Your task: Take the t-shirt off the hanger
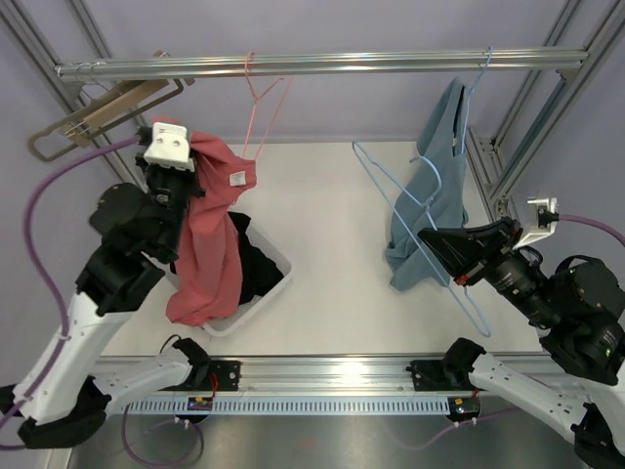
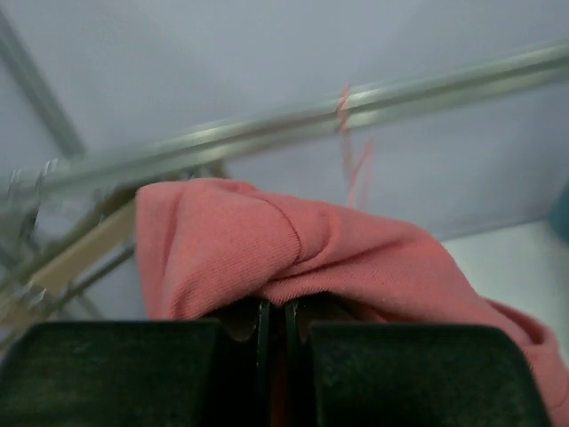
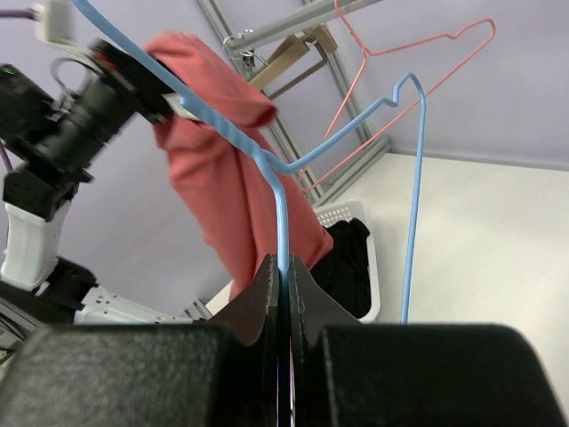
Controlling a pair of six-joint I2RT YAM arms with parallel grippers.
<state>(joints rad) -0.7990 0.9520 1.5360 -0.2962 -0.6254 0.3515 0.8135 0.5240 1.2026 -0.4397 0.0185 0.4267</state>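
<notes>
The red t-shirt [image 1: 210, 244] hangs limp and near upright from the left pincer [image 2: 272, 313], which is pressed together on its upper fold. The hem trails into the white basket [image 1: 283, 260] on the counter [image 1: 332, 244], straight below that raised arm. The bare pink hanger [image 1: 256, 107] hangs on the rail [image 1: 342, 64] just beside it. Farther right, the right pincer [image 3: 284, 267] pinches the blue hanger [image 3: 281, 209] beside the teal t-shirt [image 1: 444, 166].
</notes>
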